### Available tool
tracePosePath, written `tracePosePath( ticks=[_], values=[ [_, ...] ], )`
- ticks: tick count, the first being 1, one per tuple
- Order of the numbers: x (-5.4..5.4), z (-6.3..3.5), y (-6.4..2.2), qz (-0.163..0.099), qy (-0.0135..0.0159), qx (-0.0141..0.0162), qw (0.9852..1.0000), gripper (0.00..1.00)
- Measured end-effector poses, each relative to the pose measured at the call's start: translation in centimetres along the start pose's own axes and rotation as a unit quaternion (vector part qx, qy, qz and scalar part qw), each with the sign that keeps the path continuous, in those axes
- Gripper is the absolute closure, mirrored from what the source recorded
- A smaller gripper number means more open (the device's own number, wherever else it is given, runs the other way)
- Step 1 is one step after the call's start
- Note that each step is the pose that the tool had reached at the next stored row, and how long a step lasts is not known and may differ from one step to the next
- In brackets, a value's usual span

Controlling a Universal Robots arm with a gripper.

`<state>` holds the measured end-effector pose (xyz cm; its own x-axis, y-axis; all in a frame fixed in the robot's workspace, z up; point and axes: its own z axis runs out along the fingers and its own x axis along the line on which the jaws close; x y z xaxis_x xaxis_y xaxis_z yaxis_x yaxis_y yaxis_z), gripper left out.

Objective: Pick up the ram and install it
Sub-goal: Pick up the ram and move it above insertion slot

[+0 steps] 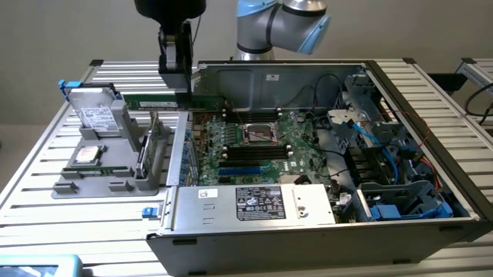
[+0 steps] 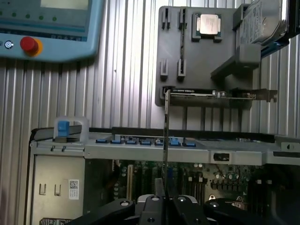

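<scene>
Gripper (image 1: 175, 86) is clamped nearly shut on the ram (image 1: 146, 102), pinching its top edge around mid-length. The stick hangs level, long edge down, which looks like the way it must enter a slot. In the wrist view it shows edge-on as a thin line running out from between the fingers.

The ram is in the air, not seated. It hangs over the side wall of the open computer case (image 1: 308, 236), between the grey tray (image 1: 69, 187) and the motherboard (image 1: 292, 124). Install not done, by my reading.

Nearest below is the case rim with blue clips (image 2: 136, 139) — low carrying could snag there. Further in are black memory slots (image 1: 254, 151) on either side of the processor socket (image 1: 260, 134), and they look open. Loose blue and black cables (image 1: 362, 133) lie toward the exterior view's right, well apart from the slots.

On the tray, a tall green card (image 2: 220, 99) with a metal bracket stands upright, with a processor chip (image 1: 87, 154) and a hard drive (image 1: 96, 115) beyond it. A labelled metal box (image 1: 254, 202) sits at the case's near end. A control pendant (image 2: 47, 28) with a red button (image 2: 29, 44) lies off on the slatted table (image 1: 77, 231).
</scene>
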<state>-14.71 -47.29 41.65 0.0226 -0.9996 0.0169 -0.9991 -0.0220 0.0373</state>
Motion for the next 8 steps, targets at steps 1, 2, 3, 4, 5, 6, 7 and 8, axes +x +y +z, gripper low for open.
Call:
tracePosePath(
  ticks=[1, 2, 3, 4, 5, 6, 7, 8],
  values=[
    [0.0, -0.02, -0.45, 0.000, 0.0000, -0.0005, 1.0000, 0.87],
    [0.0, -0.04, -0.87, 0.000, 0.0000, -0.0008, 1.0000, 0.87],
    [0.0, -0.05, -1.32, 0.000, 0.0000, -0.0012, 1.0000, 0.87],
    [0.0, -0.07, -1.81, 0.000, 0.0000, -0.0016, 1.0000, 0.87],
    [0.1, -0.08, -2.25, 0.000, -0.0001, -0.0020, 1.0000, 0.87],
    [0.1, -0.10, -2.70, 0.000, 0.0000, -0.0025, 1.0000, 0.87],
    [0.1, -0.11, -3.14, 0.000, 0.0000, -0.0030, 1.0000, 0.87],
    [0.1, -0.10, -3.60, 0.000, 0.0000, -0.0033, 1.0000, 0.87]
  ],
)
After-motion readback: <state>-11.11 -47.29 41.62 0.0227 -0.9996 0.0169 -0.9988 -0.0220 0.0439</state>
